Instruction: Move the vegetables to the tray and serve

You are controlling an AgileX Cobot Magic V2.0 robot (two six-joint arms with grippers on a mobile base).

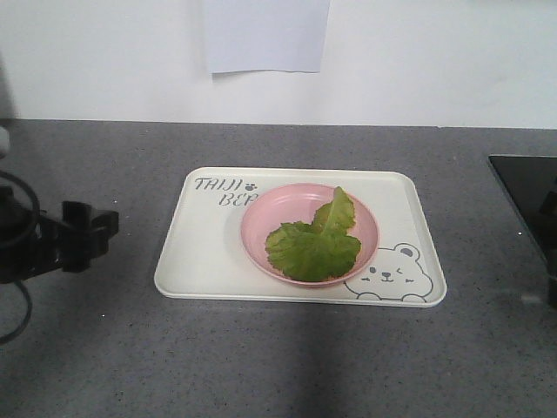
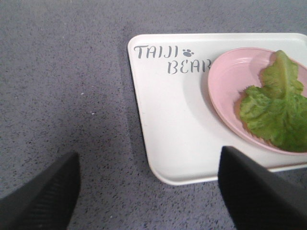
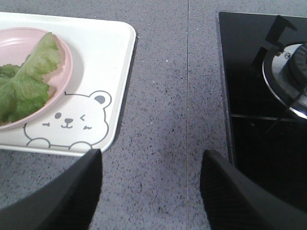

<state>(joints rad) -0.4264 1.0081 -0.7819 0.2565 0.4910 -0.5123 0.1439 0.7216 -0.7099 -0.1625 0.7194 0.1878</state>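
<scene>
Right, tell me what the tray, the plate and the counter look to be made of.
Tray: likely plastic or melamine, cream, smooth matte, with printed grey lettering. Plate: probably the same kind, pink, with a soft sheen. Counter: grey speckled surface, looks like stone or composite; cannot tell which.

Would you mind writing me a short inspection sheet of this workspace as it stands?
Surface: grey speckled countertop, against a white wall.
Job's things: vegetables lie on the pink plate, which sits on the tray.
Clutter: nothing seen.
Grippers: left gripper open and empty, near the tray's left corner; right gripper open and empty over the countertop, between tray and stove.
Cables: a dark loop by the left arm.
Surroundings: black glass stove with a burner to the right; sheet of paper on the wall.
</scene>
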